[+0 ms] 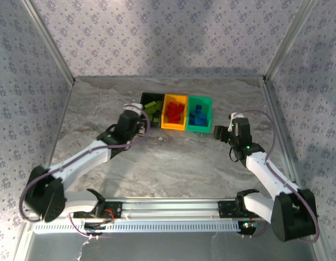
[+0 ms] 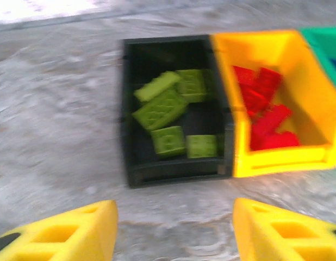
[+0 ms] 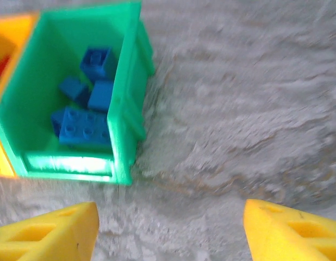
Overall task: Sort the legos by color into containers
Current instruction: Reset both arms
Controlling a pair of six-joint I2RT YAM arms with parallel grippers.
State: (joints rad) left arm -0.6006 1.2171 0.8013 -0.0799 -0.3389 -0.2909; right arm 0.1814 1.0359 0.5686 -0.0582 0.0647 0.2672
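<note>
Three bins stand in a row at the back of the table. The black bin (image 1: 151,111) (image 2: 136,130) holds lime green legos (image 2: 168,111). Red legos (image 2: 263,109) (image 1: 174,112) fill the orange-yellow bin (image 1: 174,126) (image 2: 304,157). Blue legos (image 3: 84,111) (image 1: 198,116) lie in the green bin (image 1: 199,128) (image 3: 124,109). My left gripper (image 1: 142,120) (image 2: 174,231) hangs open just in front of the black bin, nothing between its yellow fingers (image 2: 75,231). My right gripper (image 1: 219,132) (image 3: 170,231) stands open to the right of the green bin, also empty.
Patterned walls with metal corner posts (image 1: 51,43) close in the marble tabletop (image 1: 173,163) on three sides. A metal rail (image 1: 168,209) carrying both arm bases runs along the near edge.
</note>
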